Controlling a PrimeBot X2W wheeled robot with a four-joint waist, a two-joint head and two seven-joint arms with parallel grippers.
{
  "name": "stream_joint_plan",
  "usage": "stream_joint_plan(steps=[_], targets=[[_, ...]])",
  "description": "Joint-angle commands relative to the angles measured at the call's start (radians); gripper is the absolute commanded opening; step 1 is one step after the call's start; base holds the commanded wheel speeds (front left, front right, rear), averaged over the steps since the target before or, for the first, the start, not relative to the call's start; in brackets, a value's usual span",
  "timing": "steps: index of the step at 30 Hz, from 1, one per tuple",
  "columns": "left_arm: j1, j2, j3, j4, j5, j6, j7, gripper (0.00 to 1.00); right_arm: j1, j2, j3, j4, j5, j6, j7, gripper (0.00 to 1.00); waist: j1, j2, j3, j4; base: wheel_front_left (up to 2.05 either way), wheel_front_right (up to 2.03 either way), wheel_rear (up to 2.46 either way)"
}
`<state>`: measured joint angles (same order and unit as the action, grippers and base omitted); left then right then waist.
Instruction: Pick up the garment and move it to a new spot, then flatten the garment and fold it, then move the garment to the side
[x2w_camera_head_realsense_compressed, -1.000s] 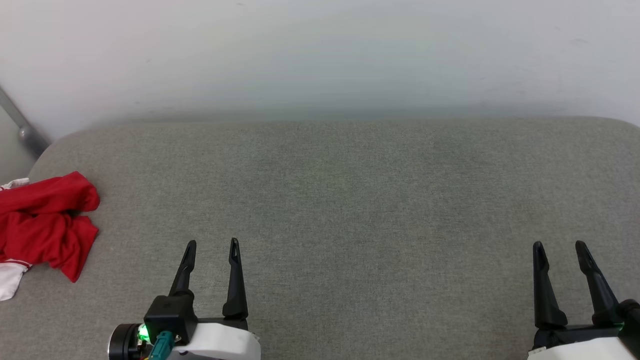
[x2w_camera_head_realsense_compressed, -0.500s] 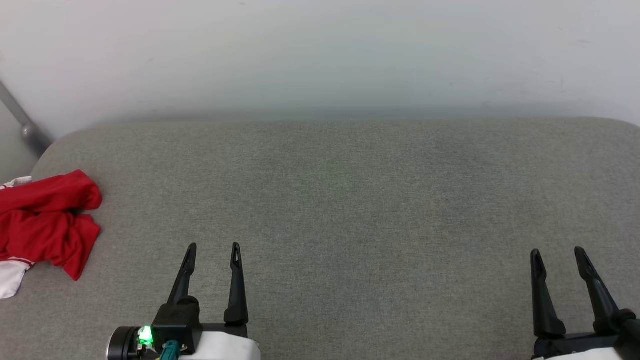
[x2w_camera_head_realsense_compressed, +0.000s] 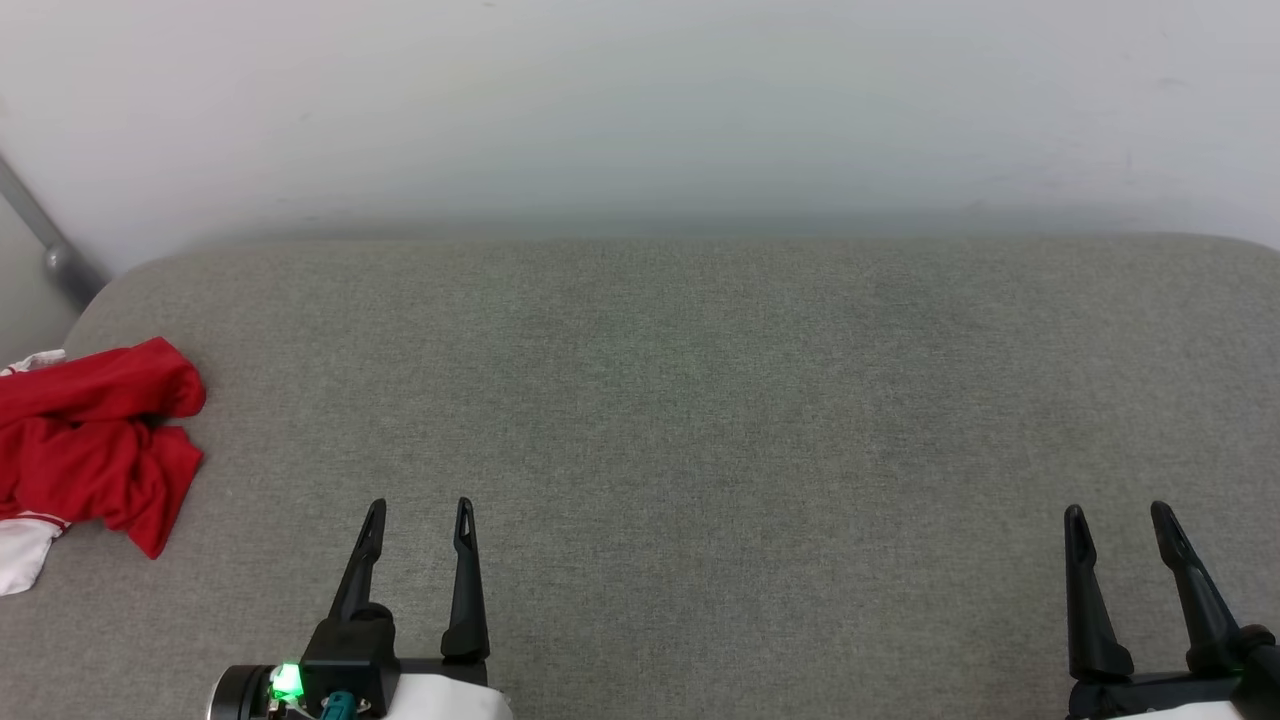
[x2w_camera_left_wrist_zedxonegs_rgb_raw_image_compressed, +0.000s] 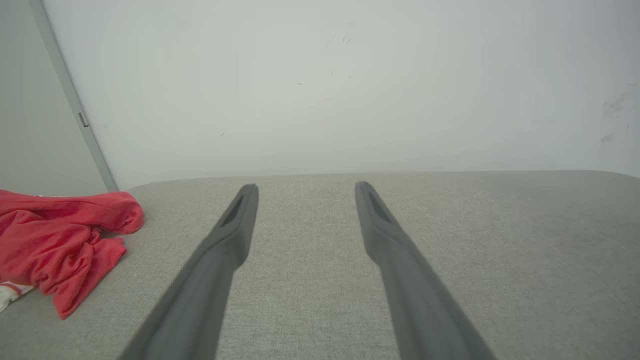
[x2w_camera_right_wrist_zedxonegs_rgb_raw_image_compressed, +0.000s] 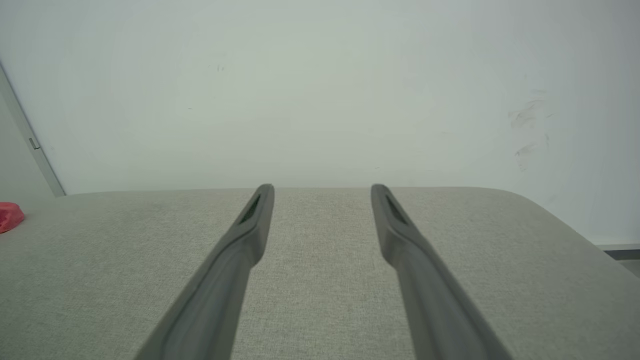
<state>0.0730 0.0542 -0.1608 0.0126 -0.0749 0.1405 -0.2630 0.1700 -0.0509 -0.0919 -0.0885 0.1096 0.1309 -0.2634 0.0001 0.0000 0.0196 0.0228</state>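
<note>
The red shirt (x2w_camera_head_realsense_compressed: 95, 440) lies crumpled at the far left edge of the grey fabric-topped table (x2w_camera_head_realsense_compressed: 700, 400), a bit of white sleeve showing. The left hand (x2w_camera_head_realsense_compressed: 420, 510) is near the front, fingers spread and empty, well apart from the shirt. The right hand (x2w_camera_head_realsense_compressed: 1118, 515), also spread and empty, is at the far right.

No text, label, brand or number can be read anywhere; the crumpled garment (x2w_camera_head_realsense_compressed: 92, 450) shows only plain red and white cloth on its visible folds
</note>
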Motion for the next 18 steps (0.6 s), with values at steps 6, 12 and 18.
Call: stream_joint_plan(steps=[6, 12, 18], targets=[[0.004, -0.003, 0.011, 0.009, -0.005, -0.012, -0.003, 1.00, 0.013, 0.001, 0.004, 0.009, 0.013, 0.000, -0.002, 1.00, -0.0001, 0.0000, 0.002, 0.001, 0.00, 0.00, 0.00], [0.004, -0.004, 0.008, 0.012, -0.009, -0.011, -0.003, 1.00, 0.016, 0.001, 0.007, 0.012, 0.020, 0.000, -0.002, 1.00, -0.0001, 0.0000, 0.004, 0.003, 0.00, 0.00, 0.00], [-0.003, -0.004, 0.004, 0.017, -0.014, -0.008, -0.003, 1.00, 0.015, 0.001, 0.008, 0.011, 0.019, 0.000, -0.002, 1.00, -0.0001, 0.0000, 0.005, 0.013, 0.00, 0.00, 0.00]])
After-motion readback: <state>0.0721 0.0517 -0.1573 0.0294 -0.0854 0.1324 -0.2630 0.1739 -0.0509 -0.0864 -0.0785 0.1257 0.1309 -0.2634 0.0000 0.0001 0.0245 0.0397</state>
